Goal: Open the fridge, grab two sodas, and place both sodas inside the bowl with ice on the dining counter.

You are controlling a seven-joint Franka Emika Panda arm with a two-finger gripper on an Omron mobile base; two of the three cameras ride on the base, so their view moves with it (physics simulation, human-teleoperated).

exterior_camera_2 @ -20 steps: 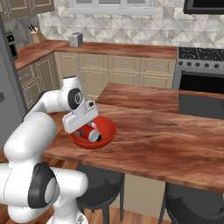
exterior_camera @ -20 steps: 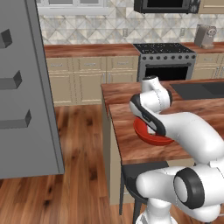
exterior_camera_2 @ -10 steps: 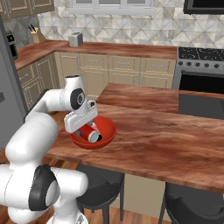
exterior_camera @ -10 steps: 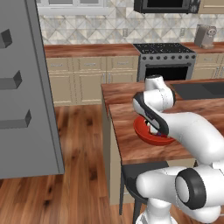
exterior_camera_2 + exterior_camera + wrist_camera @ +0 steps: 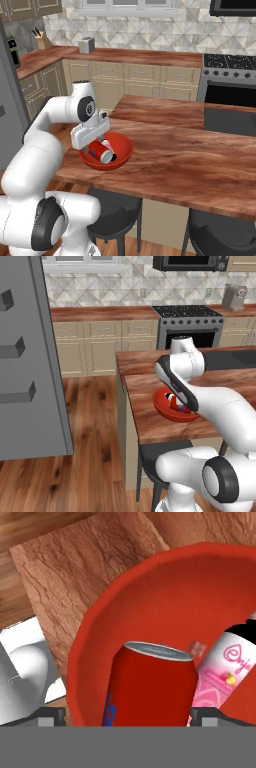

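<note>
The red-orange bowl (image 5: 123,150) (image 5: 161,404) (image 5: 150,592) sits near the corner of the wood-topped dining counter (image 5: 190,155) (image 5: 145,423). Inside it the red can (image 5: 150,687) (image 5: 102,152) lies tilted, and the pink bottle with the black cap (image 5: 225,669) rests beside it. My gripper (image 5: 127,717) (image 5: 96,146) reaches down into the bowl and is open, its fingertips (image 5: 50,717) wide on either side of the can. The grey fridge (image 5: 30,356) stands at the left, showing its dark handles.
The stove (image 5: 187,321) (image 5: 230,75) and the cream wall cabinets (image 5: 95,346) line the back wall. A dark inset panel (image 5: 230,120) lies in the counter to the right. Dark stools (image 5: 115,220) stand under the counter's near edge. A toaster (image 5: 86,45) sits on the wall counter.
The jaws have spread wider around the red can, which stays lying in the bowl. The arm has drawn back and up a little.
</note>
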